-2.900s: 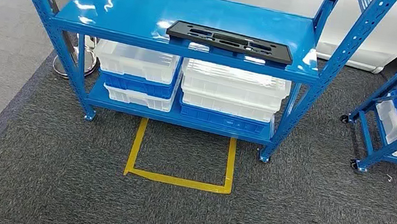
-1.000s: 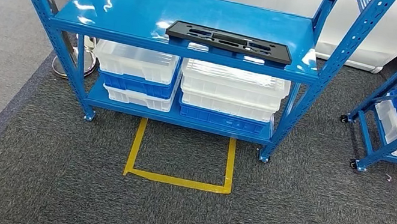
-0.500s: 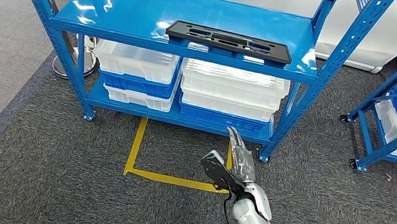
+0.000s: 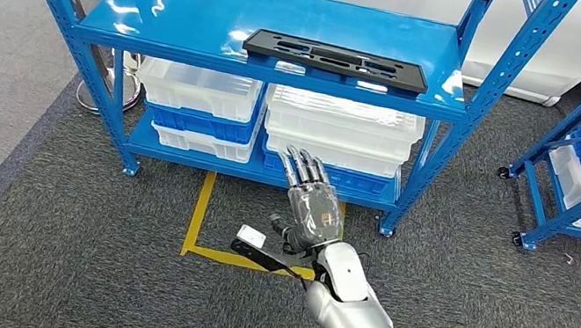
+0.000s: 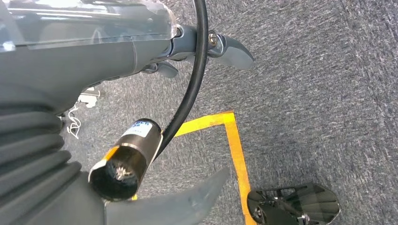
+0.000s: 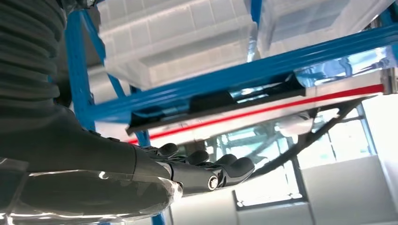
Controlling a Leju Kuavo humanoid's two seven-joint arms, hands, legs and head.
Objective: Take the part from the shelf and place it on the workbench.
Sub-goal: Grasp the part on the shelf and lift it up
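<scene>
From the head view, my right hand is raised in front of me at about five o'clock from the centre, fingers straight and slightly apart, holding nothing. The part — a long flat black plate with slots — lies at twelve o'clock on the blue shelf, along its front edge toward the right post. Below it sit white and blue bins, and yellow tape marks a square on the carpet at the foot of the rack. The hand is well apart from the part and higher than the shelf top, so I judge this as the reach, with no grasp begun.

In the left wrist view, my left hand hangs over grey carpet and a corner of the tape; I cannot tell whether its fingers are spread or curled.

In the right wrist view, my right hand's fingers lie extended side by side, empty, with the shelf's front edge and the dark part beyond the fingertips.

The next move calls for moving this hand forward over the shelf lip — then closing on the plate's near long edge.
</scene>
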